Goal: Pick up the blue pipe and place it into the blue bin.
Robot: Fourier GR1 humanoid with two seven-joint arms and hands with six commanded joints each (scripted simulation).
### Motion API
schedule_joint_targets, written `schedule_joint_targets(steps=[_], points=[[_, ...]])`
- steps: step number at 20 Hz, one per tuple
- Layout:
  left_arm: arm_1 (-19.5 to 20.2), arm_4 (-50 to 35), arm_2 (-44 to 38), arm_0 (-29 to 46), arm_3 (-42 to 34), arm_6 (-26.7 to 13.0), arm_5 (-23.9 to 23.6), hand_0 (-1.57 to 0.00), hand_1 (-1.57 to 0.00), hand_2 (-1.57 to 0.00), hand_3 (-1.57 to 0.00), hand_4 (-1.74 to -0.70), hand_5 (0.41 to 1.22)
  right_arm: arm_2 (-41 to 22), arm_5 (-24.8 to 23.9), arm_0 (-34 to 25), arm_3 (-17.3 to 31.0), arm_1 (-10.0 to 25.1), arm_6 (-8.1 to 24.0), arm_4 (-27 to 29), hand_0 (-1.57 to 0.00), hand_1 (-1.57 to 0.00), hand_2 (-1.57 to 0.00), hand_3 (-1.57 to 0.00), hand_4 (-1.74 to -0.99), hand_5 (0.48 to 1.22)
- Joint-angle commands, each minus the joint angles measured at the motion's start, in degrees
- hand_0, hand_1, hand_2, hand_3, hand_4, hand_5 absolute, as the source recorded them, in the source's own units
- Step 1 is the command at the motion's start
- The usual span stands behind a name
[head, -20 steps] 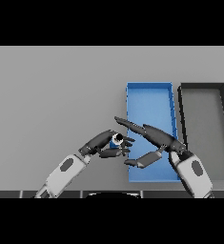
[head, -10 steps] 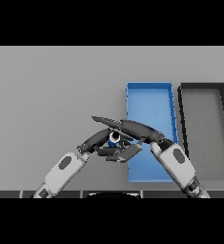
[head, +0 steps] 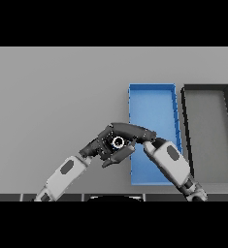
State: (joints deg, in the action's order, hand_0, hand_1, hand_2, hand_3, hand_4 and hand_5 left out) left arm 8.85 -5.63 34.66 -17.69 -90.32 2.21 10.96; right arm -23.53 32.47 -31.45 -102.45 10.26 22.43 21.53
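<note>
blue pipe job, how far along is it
Done: both hands have reached the blue pipe, which sits between them just left of the blue bin. In hand: the left hand and right hand are closed around the pipe, so the grasp looks made; whether it is off the table cannot be told. Left: carrying it right over the bin's wall and letting go inside. The black bin is not involved.

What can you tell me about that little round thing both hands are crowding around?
That is the blue pipe, mostly hidden. Only one end shows: a pale ring round a dark hole, with a hint of blue at its edge. It sits between the left hand and the right hand, whose dark fingers close around it, just left of the blue bin and not yet in it.
</note>
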Motion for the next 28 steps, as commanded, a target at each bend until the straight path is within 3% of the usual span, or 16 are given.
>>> schedule_joint_targets(steps=[1, 3, 5, 8, 10, 11, 12, 13, 15, 17, 18, 23, 28], points=[[-0.4, -0.8, -0.4, 0.1, 0.3, 0.3, 0.2, -1.22, -1.21, -1.20, -0.52, -1.69, 1.203, 0.1, -0.6, -0.3, 0.5, -0.2, 0.5, 0.4, -1.21, -1.22, -1.22, -1.10, -1.492, 0.706], [-1.2, -2.0, -0.3, 1.5, -0.4, 0.3, 0.4, -1.35, -1.34, -1.33, -0.53, -1.71, 1.209, -0.1, -1.1, 0.1, 0.4, -0.9, -1.2, -0.5, -1.34, -1.35, -1.35, -1.27, -1.464, 0.891], [-0.8, -1.6, -0.5, 1.5, -0.7, -0.6, 0.0, -1.43, -1.42, -1.42, -0.59, -1.72, 1.214, -0.7, -1.4, 1.2, -0.3, -0.9, -3.9, -3.6, -1.42, -1.43, -1.43, -1.38, -1.456, 1.010], [0.3, -0.9, -0.2, 0.1, -0.2, 0.0, -0.6, -1.50, -1.45, -1.49, -0.53, -1.73, 1.217, -0.9, -0.6, 1.4, -0.6, -1.8, -4.4, -6.4, -1.50, -1.50, -1.50, -1.47, -1.469, 1.113], [1.3, -0.7, -0.1, -0.4, -0.7, 0.7, -0.2, -1.50, -1.36, -1.52, -0.51, -1.73, 1.219, -0.6, -0.6, 2.4, -1.7, -2.4, -3.4, -4.5, -1.52, -1.52, -1.52, -1.51, -1.473, 1.152], [1.5, -0.3, 0.1, -0.5, -0.2, 1.6, 0.4, -1.43, -1.22, -1.35, -0.53, -1.64, 1.219, -0.1, -0.2, 2.6, -1.7, -2.2, -3.0, -3.6, -1.53, -1.53, -1.53, -1.52, -1.474, 1.166], [2.1, 0.2, 0.4, -0.7, -0.4, 2.3, 1.3, -1.41, -1.19, -1.24, -0.52, -1.54, 1.219, 0.1, -0.1, 2.4, -1.8, -2.5, -2.1, -3.1, -1.54, -1.54, -1.54, -1.53, -1.477, 1.177], [2.1, 0.1, 0.3, -1.5, 0.1, 1.3, 2.4, -1.22, -1.00, -1.02, -0.42, -1.44, 1.220, 0.0, 0.5, 2.9, -2.4, -2.3, -3.3, -3.8, -1.55, -1.55, -1.55, -1.54, -1.478, 1.186], [1.9, 0.8, 0.3, -1.8, 1.1, 1.4, 4.9, -0.78, -0.64, -0.65, -0.27, -1.25, 1.220, 0.0, 0.7, 2.9, -2.1, -3.4, -2.5, -4.8, -1.56, -1.56, -1.56, -1.55, -1.481, 1.198], [1.8, 2.3, 0.2, -1.0, 0.9, 0.8, 6.3, -0.50, -0.41, -0.42, -0.17, -1.11, 1.184, 0.2, 1.3, 4.2, -2.8, -3.2, -3.2, -4.6, -1.56, -1.56, -1.56, -1.56, -1.482, 1.206], [2.2, 2.9, -0.4, -0.6, 0.3, 1.3, 7.0, -0.40, -0.33, -0.33, -0.14, -1.05, 1.118, 0.5, 0.9, 3.9, -2.9, -3.6, -3.1, -4.4, -1.56, -1.56, -1.56, -1.56, -1.483, 1.209], [1.3, 5.8, -1.0, -0.5, 0.6, -0.8, 5.0, -0.13, -0.11, -0.11, -0.04, -0.85, 0.794, 1.3, 0.8, 3.6, -3.0, -4.5, -2.7, -3.5, -1.57, -1.57, -1.57, -1.57, -1.484, 1.217], [1.2, 5.2, -1.7, 0.5, 0.9, -0.8, 4.4, -0.04, -0.03, -0.04, -0.01, -0.84, 0.636, 1.5, 0.3, 3.9, -3.7, -4.7, -3.9, -4.7, -1.57, -1.57, -1.57, -1.57, -1.487, 1.220]])
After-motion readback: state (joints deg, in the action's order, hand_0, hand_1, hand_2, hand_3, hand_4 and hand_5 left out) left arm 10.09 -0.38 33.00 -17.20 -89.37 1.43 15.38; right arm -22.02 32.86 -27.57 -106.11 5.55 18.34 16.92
